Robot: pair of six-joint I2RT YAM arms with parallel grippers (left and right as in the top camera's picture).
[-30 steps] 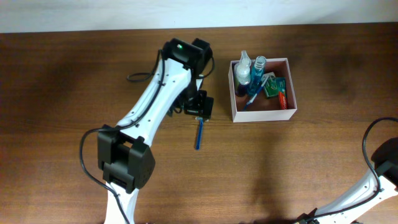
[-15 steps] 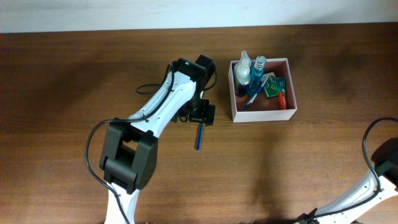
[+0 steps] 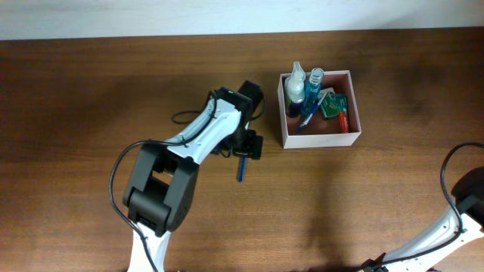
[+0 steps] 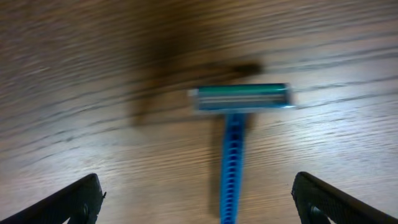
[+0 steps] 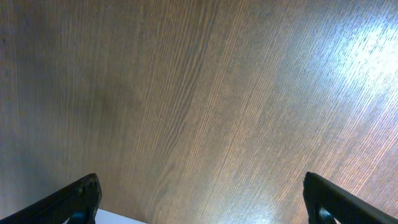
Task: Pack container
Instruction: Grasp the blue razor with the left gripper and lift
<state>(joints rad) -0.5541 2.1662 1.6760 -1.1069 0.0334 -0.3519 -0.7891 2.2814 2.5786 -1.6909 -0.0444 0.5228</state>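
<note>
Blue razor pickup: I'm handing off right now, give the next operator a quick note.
Left tool: open, hovering over the blue razor, which lies flat on the table left of the container, not gripped.
Right tool: open, over the bare table, holding nothing.
Done: bottles and a green packet are in the container.
Left: grip the razor and place it in the container.

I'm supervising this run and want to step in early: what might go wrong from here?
The razor lies flat on the table, so the open left gripper may scrape wood or pinch it crookedly. The container is already crowded with bottles; the razor might knock them.
</note>
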